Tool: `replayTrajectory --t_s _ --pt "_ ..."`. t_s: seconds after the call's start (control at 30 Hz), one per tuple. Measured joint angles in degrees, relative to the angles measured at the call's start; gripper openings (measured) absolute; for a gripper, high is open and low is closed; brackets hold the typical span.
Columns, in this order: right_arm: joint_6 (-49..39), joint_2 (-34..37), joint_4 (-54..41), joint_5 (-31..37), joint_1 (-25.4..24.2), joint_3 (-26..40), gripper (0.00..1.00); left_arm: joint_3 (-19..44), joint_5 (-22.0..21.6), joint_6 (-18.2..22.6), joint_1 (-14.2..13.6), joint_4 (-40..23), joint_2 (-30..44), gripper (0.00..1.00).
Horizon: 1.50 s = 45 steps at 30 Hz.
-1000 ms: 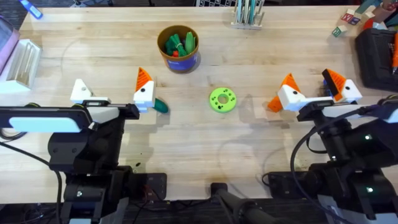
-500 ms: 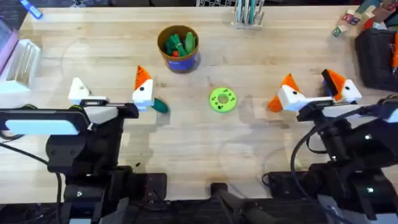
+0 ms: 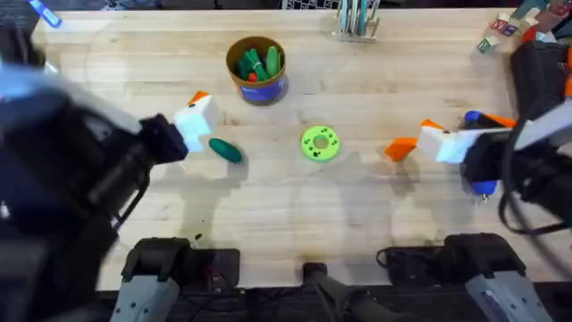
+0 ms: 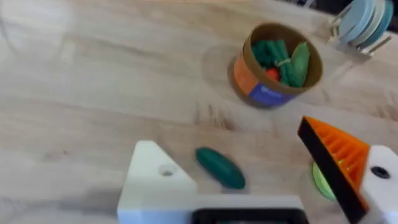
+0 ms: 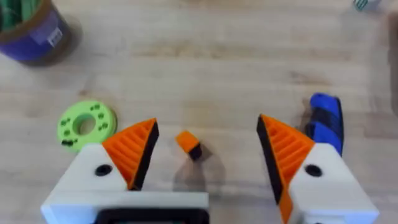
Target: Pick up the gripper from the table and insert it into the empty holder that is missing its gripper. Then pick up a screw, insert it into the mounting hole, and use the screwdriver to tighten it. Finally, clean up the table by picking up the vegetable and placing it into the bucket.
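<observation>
The dark green vegetable (image 3: pixel 225 149) lies on the table, just right of my left gripper (image 3: pixel 183 130). In the left wrist view the vegetable (image 4: pixel 219 167) sits ahead of my open left gripper (image 4: pixel 249 190), untouched. The bucket (image 3: pixel 256 70) stands behind it, with several green toy vegetables inside. The blue screwdriver (image 3: pixel 472 117) lies at the right, partly under my right gripper (image 3: pixel 465 134). My right gripper (image 5: pixel 208 158) is open and empty, with the screwdriver (image 5: pixel 325 119) beside one finger. The empty holder is the bare white mount on my left gripper.
A bright green holed disc (image 3: pixel 320 143) lies mid-table. A small orange and black piece (image 3: pixel 400 148) rests left of the right gripper. A black case (image 3: pixel 541 80) stands at the right edge. A rack (image 3: pixel 356 20) stands at the back.
The left arm has risen and swung, now large and blurred, its gripper turned toward the vegetable. The right gripper has shifted right and turned over the screwdriver. Nothing was grasped.
</observation>
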Motion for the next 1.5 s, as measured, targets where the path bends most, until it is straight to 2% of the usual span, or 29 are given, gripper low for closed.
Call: replayTrajectory --t_s 0.1,0.23,0.33,0.37,0.4,0.53,0.57,0.63,0.67,0.73,0.77,0.87,0.9,0.93,1.03,1.13,1.27,1.5 --pt "0.0 7.3 -2.6 0.0 0.0 5.1 0.964 4.3 1.8 -3.4 0.0 -4.0 10.1 0.985" --pt "0.0 13.3 -2.4 0.0 0.0 7.2 0.964 4.8 4.4 -9.2 0.0 -2.7 22.4 0.985" --pt "0.0 15.2 -2.0 0.0 0.0 7.3 0.964 4.8 6.2 -16.2 0.0 -1.8 30.3 0.992" --pt "0.0 15.6 -1.9 0.0 0.0 7.3 0.964 4.8 6.9 -17.7 0.0 -1.3 32.3 0.915" --pt "0.0 15.6 -1.8 0.0 0.0 7.3 0.964 4.8 7.4 -18.4 0.0 -0.7 33.9 0.774" --pt "0.0 15.6 -1.8 0.0 0.0 7.3 0.964 4.8 9.0 -18.3 0.0 0.1 36.6 0.140" --pt "0.0 15.6 -1.8 0.0 0.0 7.3 0.964 4.8 9.4 -17.2 -0.2 0.1 36.4 0.037" --pt "0.0 15.6 -1.8 0.0 0.0 7.3 0.964 4.8 10.4 -15.4 -1.1 -0.2 35.3 0.004" --pt "0.0 15.6 -1.8 0.0 0.0 7.3 0.964 4.8 10.9 -13.9 -2.1 -0.5 34.0 0.061" --pt "0.0 15.6 -1.8 0.0 0.0 7.3 0.964 5.3 11.7 -12.0 -4.8 -1.2 30.9 0.248" --pt "0.0 15.6 -1.9 0.0 0.0 7.3 0.964 5.8 12.0 -10.9 -6.3 -1.3 29.1 0.366" --pt "0.0 15.6 -1.9 0.0 0.0 7.3 0.964 7.4 12.4 -8.0 -11.3 -1.0 23.4 0.832" --pt "0.0 15.6 -1.9 0.0 0.0 7.3 0.964 7.7 12.6 -7.1 -13.0 -1.0 21.4 0.943" --pt "0.0 15.6 -1.9 0.0 0.0 7.3 0.964 7.9 12.8 -5.9 -15.0 -1.0 19.2 0.977" --pt "0.0 15.6 -1.9 0.0 0.0 7.3 0.964 8.0 13.3 -3.6 -20.4 -0.3 13.9 0.988" --pt "0.0 15.6 -1.9 0.0 0.0 7.3 0.964 8.0 13.4 -2.5 -23.7 1.9 10.7 0.988" --pt "0.0 15.6 -1.9 0.0 0.0 7.3 0.964 8.0 13.4 -1.7 -24.7 4.6 9.7 0.988" --pt "0.0 15.6 -1.9 0.0 0.0 7.3 0.964 8.0 13.2 -1.4 -24.7 2.5 9.7 0.988"
